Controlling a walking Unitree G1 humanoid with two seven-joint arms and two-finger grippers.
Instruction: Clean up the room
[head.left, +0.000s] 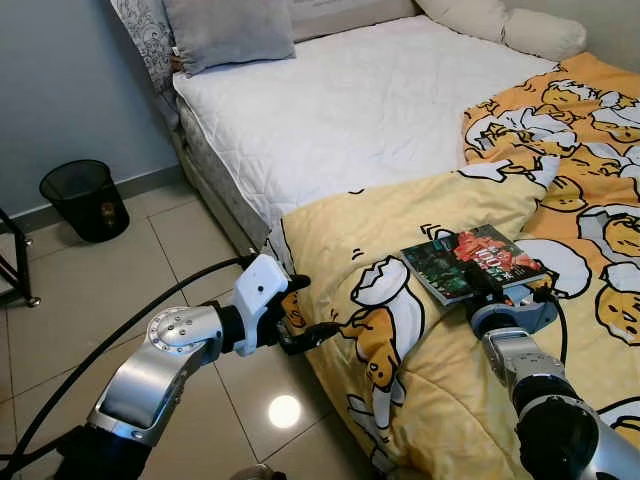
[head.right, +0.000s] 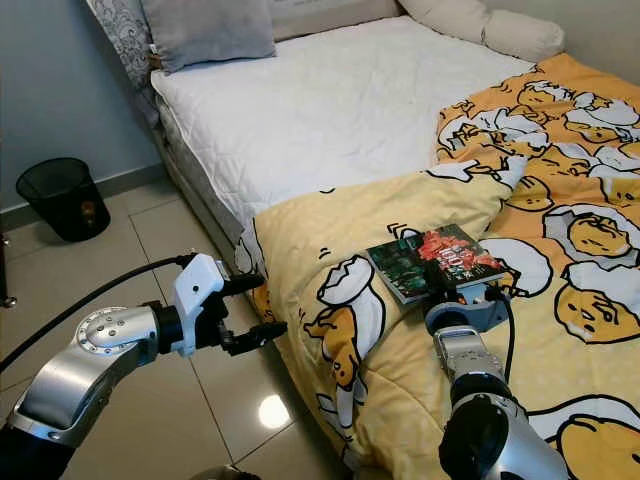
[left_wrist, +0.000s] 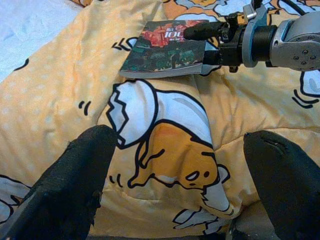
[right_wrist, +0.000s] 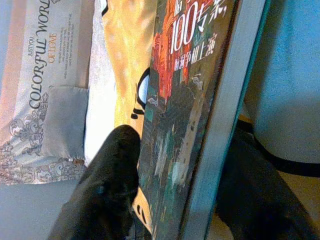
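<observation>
On the bed, a thin paperback book with a dark green and red cover (head.left: 475, 262) lies flat on the yellow cartoon-print quilt (head.left: 360, 240), near the quilt's folded edge. Beyond the fold is the bare white quilted mattress (head.left: 350, 100), with a grey pillow (head.left: 228, 30) at its head. The right gripper (head.left: 487, 281) has reached the near edge of the book, and its black fingers (right_wrist: 107, 185) are open around that edge, one above the cover and one below.

The left gripper (head.left: 305, 312) hovers off the side of the bed over the tiled floor (head.left: 110, 290), just beside the hanging quilt, with its fingers (left_wrist: 75, 180) spread wide and holding nothing.

Because the hold will be only on the book's edge, the book could sag or pivot when lifted and slide out. The lower finger may also catch a fold of quilt, which would then drag up with the book. A black mesh wastebasket (head.left: 85, 198) stands well apart by the wall.
</observation>
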